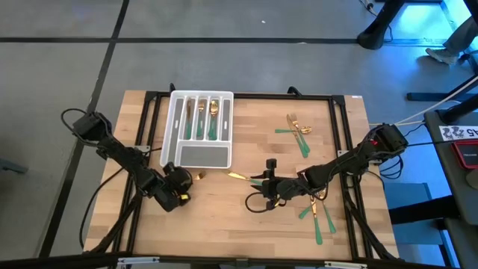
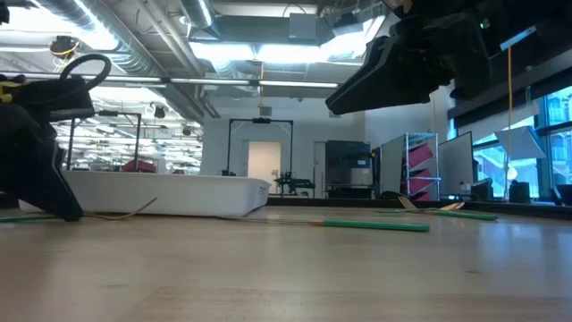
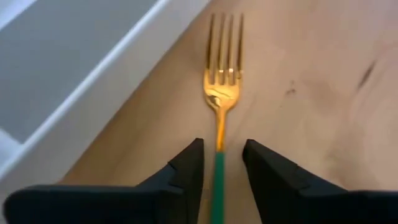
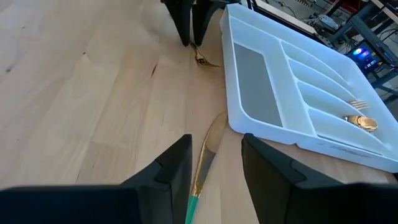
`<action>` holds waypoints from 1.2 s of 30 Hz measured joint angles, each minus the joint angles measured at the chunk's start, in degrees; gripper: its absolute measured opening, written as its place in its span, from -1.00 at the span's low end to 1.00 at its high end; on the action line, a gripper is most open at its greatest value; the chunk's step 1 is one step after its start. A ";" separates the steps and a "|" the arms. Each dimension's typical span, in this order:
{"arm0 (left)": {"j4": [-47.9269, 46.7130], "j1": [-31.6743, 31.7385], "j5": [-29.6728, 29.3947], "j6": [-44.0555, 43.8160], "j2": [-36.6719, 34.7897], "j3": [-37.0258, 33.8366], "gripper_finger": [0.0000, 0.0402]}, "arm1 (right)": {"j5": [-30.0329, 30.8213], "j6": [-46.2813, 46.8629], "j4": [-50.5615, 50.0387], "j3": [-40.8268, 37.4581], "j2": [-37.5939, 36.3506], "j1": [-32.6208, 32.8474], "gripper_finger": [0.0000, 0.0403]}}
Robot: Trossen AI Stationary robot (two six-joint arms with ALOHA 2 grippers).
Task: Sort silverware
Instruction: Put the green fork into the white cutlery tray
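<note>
A fork lies on the wooden table beside the white tray, gold head pointing away from my left gripper. That gripper is open and low, one finger on each side of the fork's green handle, with a gap on both sides. My right gripper is open and hovers above the table over a knife that lies flat, its gold blade toward the tray. The tray's slim compartments hold several pieces of silverware.
More silverware lies in a loose group at the far right and another near the right front. The tray's wall runs close beside the fork. The knife's gold blade lies between the two grippers.
</note>
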 joint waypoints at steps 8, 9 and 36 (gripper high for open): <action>1.46 0.07 5.61 0.57 -0.05 0.37 -0.94 | 1.97 -1.01 -6.70 0.01 -0.87 3.22 -0.31; 1.31 0.07 5.95 0.70 -0.03 0.66 -0.96 | 3.25 -0.72 -8.54 0.02 -1.46 4.27 -0.31; 16.93 30.71 -4.16 34.82 -5.70 15.34 -1.00 | 20.64 13.72 -31.51 0.02 -9.57 14.62 -0.31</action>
